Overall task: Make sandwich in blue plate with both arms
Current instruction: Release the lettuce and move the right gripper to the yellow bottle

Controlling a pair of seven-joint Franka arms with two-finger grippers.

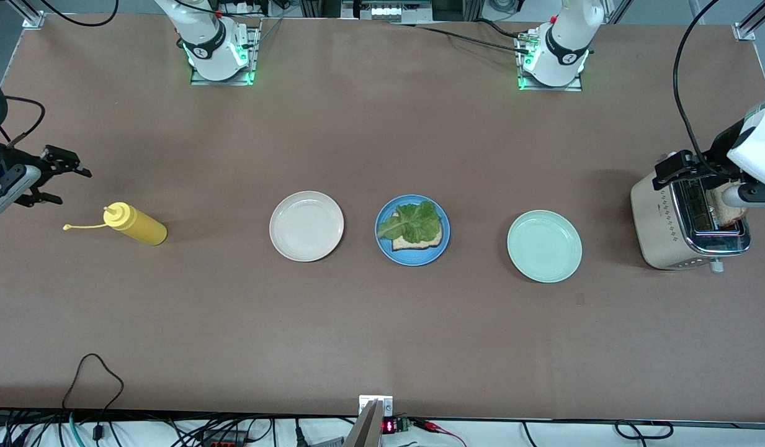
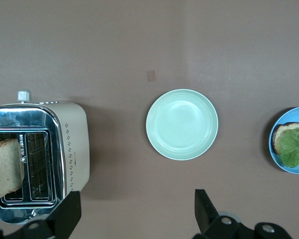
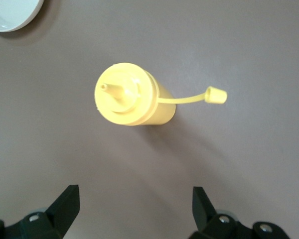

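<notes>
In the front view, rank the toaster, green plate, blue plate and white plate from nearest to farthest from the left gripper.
The left gripper, open, is over the toaster.
1. Toaster, at the left arm's end of the table.
2. Green plate, beside it.
3. Blue plate, mid-table.
4. White plate, toward the right arm's end.

The front camera looks down from high across the tabletop (image 1: 382, 335) toward the arm bases. Each wrist camera faces straight down: the left's over the toaster (image 2: 37, 154) and pale green plate (image 2: 182, 124), the right's close over the yellow bottle (image 3: 132, 97). Front and left wrist views share the blue plate (image 1: 442, 245).
</notes>
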